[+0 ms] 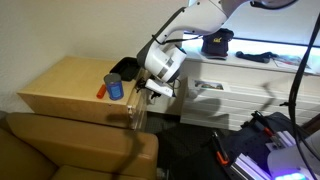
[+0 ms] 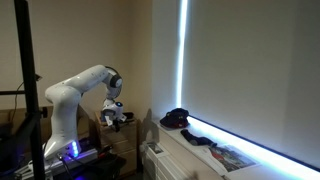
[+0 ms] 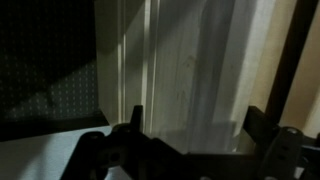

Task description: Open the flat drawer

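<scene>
Wrist view: my gripper (image 3: 195,135) has fingers spread apart, gripping nothing. Light wood with vertical seams sits just ahead, flat drawer (image 3: 185,60) front as far as I can tell. Only exterior view shows cabinet (image 1: 65,85) top, blue can (image 1: 115,88), white slatted unit (image 1: 240,95). Can label too blurred to read.

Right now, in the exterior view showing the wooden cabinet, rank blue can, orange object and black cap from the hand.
1. Blue can, cabinet top, beside the hand.
2. Orange object, just beyond the can.
3. Black cap, on the windowsill.
</scene>
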Robot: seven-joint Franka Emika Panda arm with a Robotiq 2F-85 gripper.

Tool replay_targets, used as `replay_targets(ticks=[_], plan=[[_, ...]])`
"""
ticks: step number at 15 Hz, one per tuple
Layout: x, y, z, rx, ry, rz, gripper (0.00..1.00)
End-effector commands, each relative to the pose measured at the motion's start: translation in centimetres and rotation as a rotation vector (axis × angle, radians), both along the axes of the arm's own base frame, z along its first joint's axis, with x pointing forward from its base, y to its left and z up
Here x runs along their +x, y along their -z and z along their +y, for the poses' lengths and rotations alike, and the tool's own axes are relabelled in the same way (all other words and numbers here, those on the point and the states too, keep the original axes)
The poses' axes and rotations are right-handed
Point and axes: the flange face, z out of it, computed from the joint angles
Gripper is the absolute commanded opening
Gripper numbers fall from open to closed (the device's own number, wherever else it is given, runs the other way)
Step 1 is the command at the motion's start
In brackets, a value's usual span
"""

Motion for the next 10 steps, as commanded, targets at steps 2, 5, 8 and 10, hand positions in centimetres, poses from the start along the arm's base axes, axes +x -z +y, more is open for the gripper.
replay_targets(ticks=[2, 5, 8, 10], plan=[[-4.8, 1.2, -7.9, -0.173, 0.069, 0.060, 1.00], [-7.5, -0.1, -12.1, -0.239, 0.122, 0.099, 1.00], [-10.6, -1.3, -17.1, -0.317, 0.179, 0.140, 1.00], [-12.7, -1.7, -20.8, -0.374, 0.221, 0.171, 1.00]])
